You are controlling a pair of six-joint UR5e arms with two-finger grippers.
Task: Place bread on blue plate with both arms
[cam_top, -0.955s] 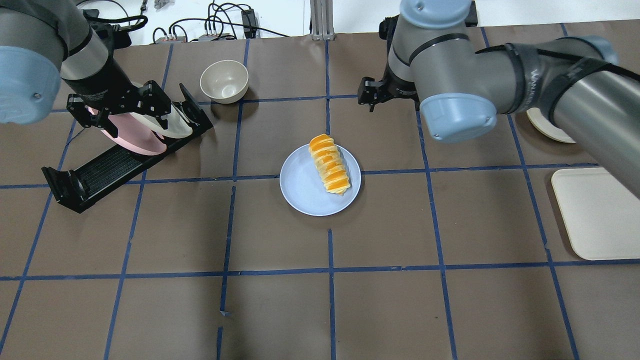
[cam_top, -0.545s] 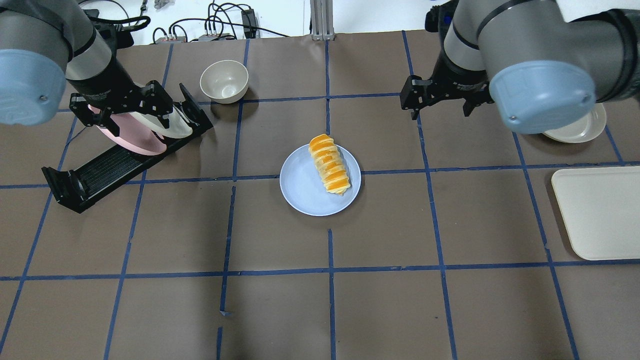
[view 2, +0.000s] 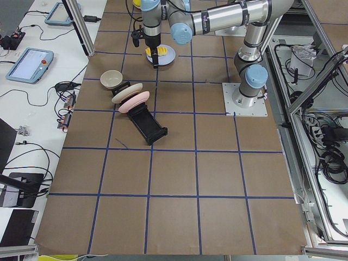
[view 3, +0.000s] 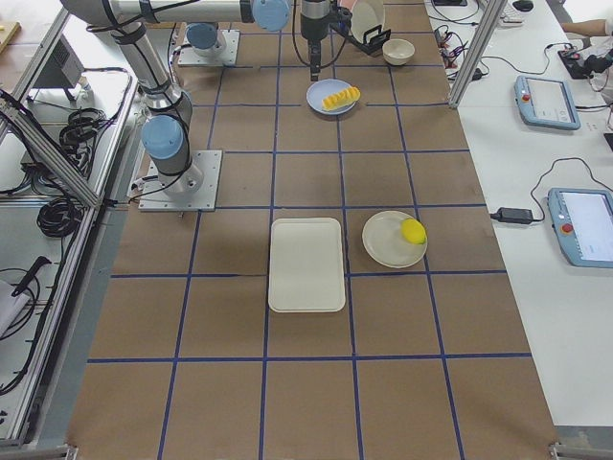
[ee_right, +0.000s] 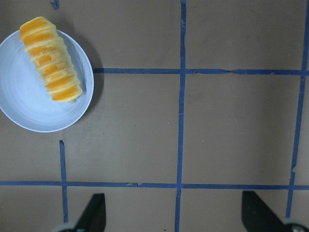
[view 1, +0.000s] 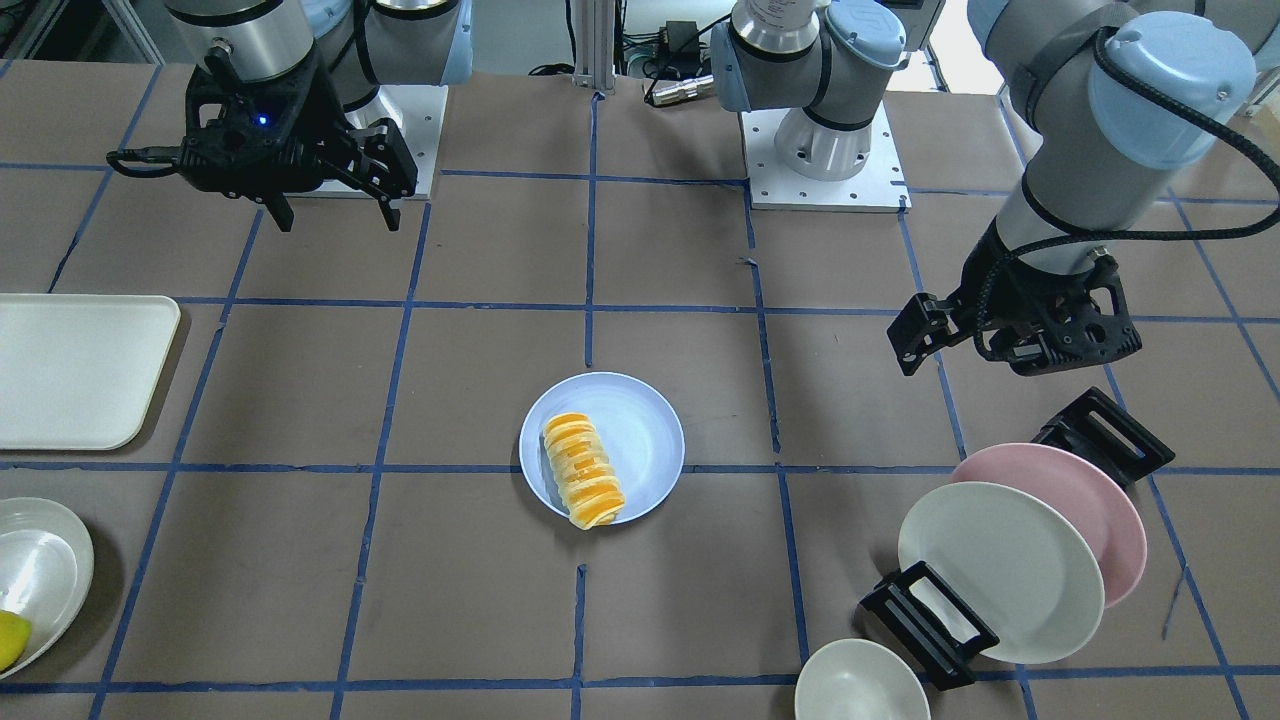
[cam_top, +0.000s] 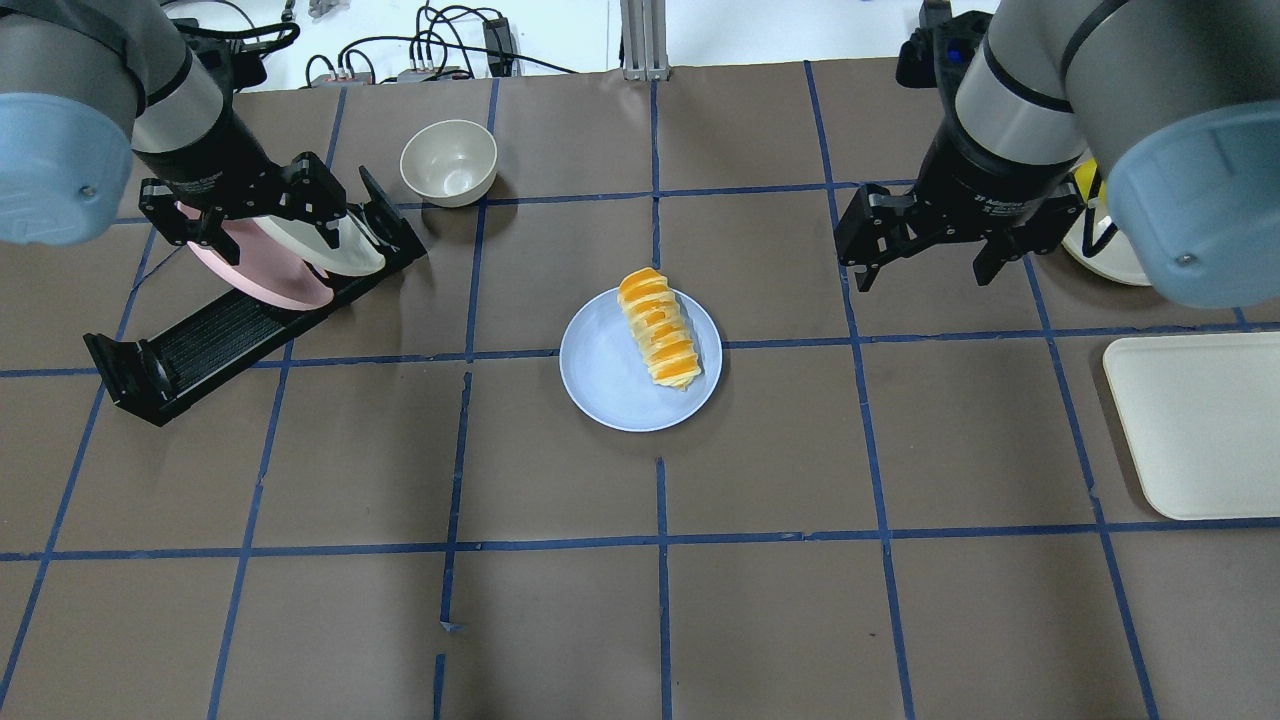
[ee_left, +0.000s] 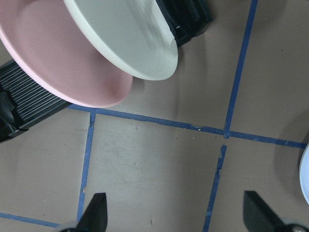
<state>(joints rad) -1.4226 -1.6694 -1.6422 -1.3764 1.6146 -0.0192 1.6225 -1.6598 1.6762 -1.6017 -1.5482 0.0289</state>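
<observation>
The striped orange and cream bread [cam_top: 658, 330] lies on the right half of the blue plate [cam_top: 606, 385] at the table's middle, one end over the rim. They also show in the front view, bread [view 1: 583, 483] on plate [view 1: 645, 430], and in the right wrist view, bread [ee_right: 50, 67] on plate [ee_right: 26, 104]. My right gripper [cam_top: 925, 272] is open and empty, above the table to the plate's right and farther back. My left gripper [cam_top: 270, 238] is open and empty, above the plates in the rack at the left.
A black dish rack [cam_top: 190, 345] at the left holds a pink plate [cam_top: 265, 280] and a cream plate [cam_top: 350, 250]. A cream bowl [cam_top: 448, 160] stands behind it. A cream tray [cam_top: 1195, 425] lies at the right. A cream plate [view 1: 40, 575] holds a small yellow piece [view 1: 8, 640].
My right arm has swung to the right, carrying its open gripper away from the plate. The left gripper has barely moved. Bread and plate have not moved.
</observation>
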